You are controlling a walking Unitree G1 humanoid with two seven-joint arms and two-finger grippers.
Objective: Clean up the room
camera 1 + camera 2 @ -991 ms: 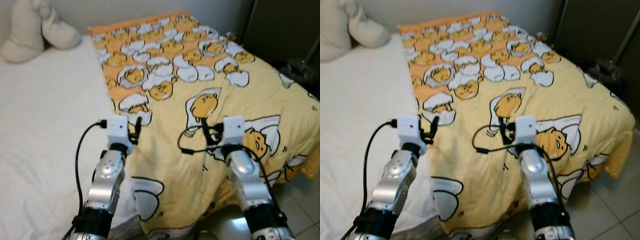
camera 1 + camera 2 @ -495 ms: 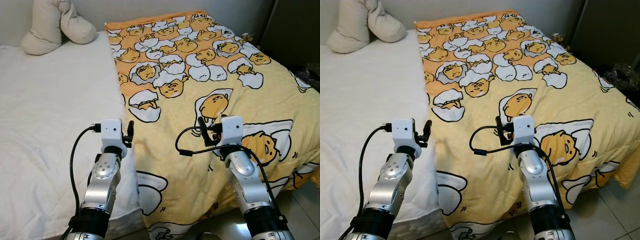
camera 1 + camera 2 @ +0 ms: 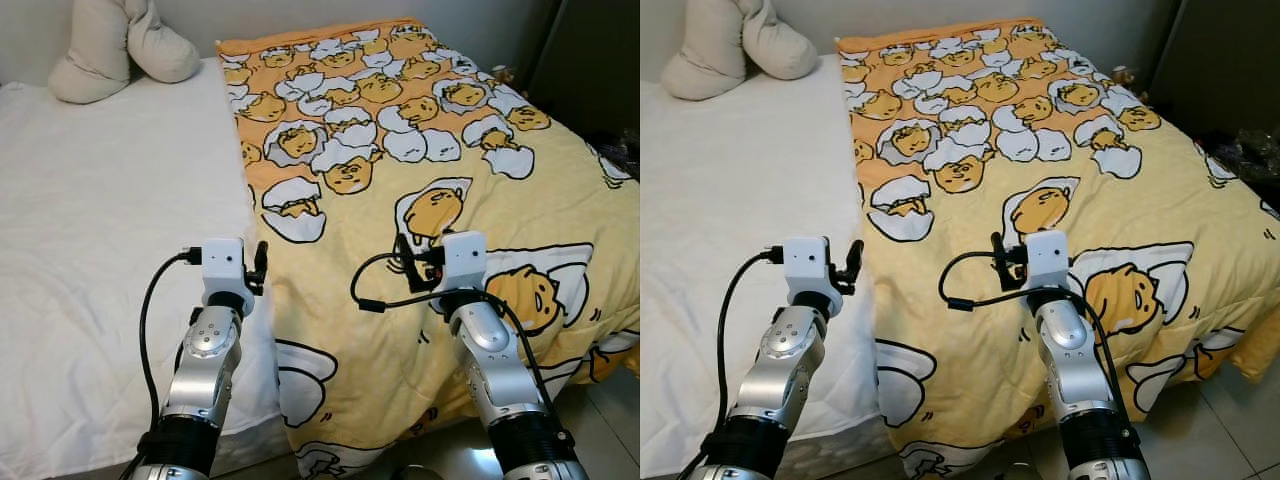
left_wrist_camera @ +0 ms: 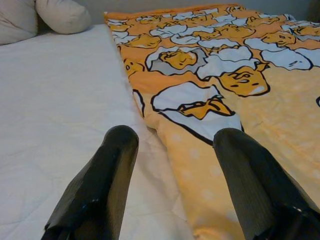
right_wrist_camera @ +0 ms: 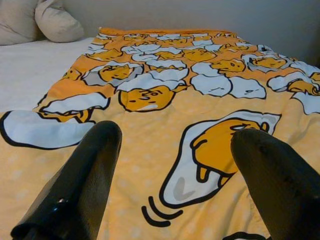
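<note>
Step in hand: the robot is standing at the near end of the bed (image 3: 100, 230), and I judge it is getting ready to take hold of the blanket (image 3: 440, 150) to straighten it, as part of cleaning up the room.
Blanket: it is lying over the right half of the bed, yellow and orange with an egg cartoon print, running from the far edge to the near edge and hanging over the near and right sides; the left half is showing bare white sheet (image 3: 730, 190).
Left end effector (image 3: 258, 266): it is hovering just above the blanket's left edge where it is meeting the sheet; its 2 fingers are spread apart and holding nothing.
Right end effector (image 3: 405, 255): it is hovering over the blanket near its near edge, right of the left one; its 2 fingers are also spread wide and holding nothing.
Doing it well: I judge each end effector should be coming down onto a fold or edge, pinching cloth only and not the sheet beneath; the left one is sitting right on the seam, so catching both layers is the risk. Both should be pulling evenly so the blanket is not skewing.
Pillow (image 3: 120, 50): lying at the far left corner of the bed, well apart from both arms.
Count: 1 bed, 1 blanket, 1 pillow, 2 end effectors.
</note>
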